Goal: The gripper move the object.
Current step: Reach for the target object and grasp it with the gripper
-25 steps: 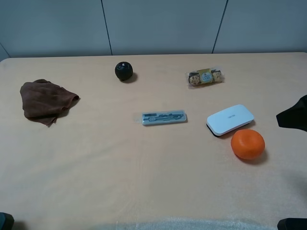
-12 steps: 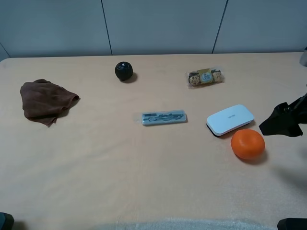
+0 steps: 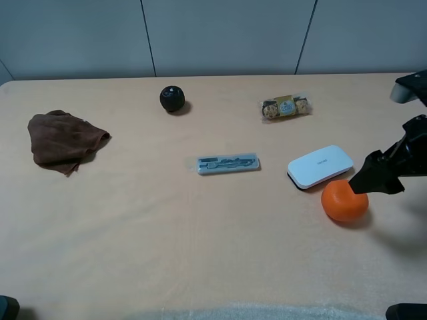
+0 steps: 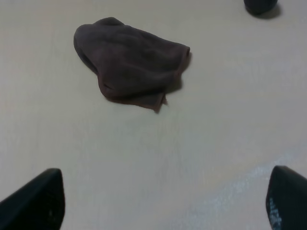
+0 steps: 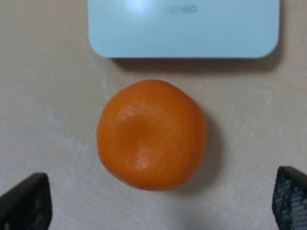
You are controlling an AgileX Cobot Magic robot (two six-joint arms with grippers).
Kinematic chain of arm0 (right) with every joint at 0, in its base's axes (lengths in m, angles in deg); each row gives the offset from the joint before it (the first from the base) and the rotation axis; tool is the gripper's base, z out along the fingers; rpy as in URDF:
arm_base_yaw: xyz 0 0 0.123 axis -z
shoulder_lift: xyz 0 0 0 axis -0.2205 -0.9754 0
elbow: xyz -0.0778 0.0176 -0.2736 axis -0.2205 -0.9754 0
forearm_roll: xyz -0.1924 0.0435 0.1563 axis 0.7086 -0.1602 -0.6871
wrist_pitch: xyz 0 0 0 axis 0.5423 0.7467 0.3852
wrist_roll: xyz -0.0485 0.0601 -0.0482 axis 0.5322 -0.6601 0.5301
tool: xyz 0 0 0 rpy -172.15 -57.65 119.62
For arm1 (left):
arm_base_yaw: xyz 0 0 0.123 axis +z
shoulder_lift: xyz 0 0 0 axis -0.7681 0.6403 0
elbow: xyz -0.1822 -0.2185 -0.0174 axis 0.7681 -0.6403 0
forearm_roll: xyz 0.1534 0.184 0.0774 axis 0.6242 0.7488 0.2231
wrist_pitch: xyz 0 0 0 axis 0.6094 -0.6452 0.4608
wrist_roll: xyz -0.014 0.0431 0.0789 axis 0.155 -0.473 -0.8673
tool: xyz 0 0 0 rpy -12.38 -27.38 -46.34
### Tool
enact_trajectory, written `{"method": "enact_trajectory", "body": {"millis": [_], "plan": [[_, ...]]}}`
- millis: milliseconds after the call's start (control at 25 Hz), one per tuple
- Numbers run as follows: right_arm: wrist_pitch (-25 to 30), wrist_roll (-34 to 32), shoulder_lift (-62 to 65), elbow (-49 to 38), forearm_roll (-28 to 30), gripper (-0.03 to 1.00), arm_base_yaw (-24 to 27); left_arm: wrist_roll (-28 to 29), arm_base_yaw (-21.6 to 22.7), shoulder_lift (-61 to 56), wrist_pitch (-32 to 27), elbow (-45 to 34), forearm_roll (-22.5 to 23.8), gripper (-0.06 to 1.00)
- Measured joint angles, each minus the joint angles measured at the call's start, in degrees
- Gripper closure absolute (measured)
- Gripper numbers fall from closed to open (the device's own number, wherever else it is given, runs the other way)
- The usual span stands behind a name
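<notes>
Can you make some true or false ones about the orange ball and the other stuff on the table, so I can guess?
1. The orange ball lies on the table next to the white case. True.
2. The right gripper is squeezing the orange ball. False: its fingers are wide apart and neither touches the ball.
3. The brown cloth lies at the left side of the table. True.
4. The black ball sits on top of the brown cloth. False: it stands apart from it, on bare table.
</notes>
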Motion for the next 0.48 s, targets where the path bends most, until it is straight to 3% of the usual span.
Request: {"method": "enact_trajectory", "body": {"millis": [280,480], "plan": [[-3.8,-3.5,-7.3,0.0,2.6,0.27,-4.4,0.0,0.0,0.0,0.0,0.0,0.0,0.10],[-6.3,-3.6,-11.4,0.0,2.7,0.27,-4.5,0.0,0.0,0.0,0.0,0.0,0.0,0.10]]}}
